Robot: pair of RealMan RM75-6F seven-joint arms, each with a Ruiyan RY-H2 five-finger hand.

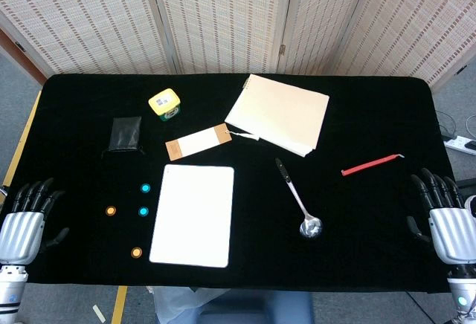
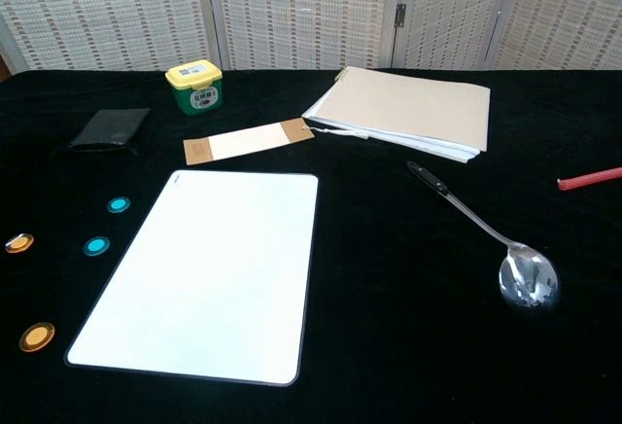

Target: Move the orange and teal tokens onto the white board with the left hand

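With the two orange tokens (image 1: 111, 210) and two teal tokens (image 1: 145, 188) lying on the black table (image 1: 372, 212) just left of the white board (image 1: 193, 215), the empty left hand (image 1: 21, 227), fingers spread, waits well apart at the table's edge, so nothing is moved yet.

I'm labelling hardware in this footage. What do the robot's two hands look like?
Both match: the left hand and right hand have a ribbed silver-grey metallic back and black fingers and thumb, on a silver wrist. The right wrist bears a small round blue-green mark. Only the head view shows them.
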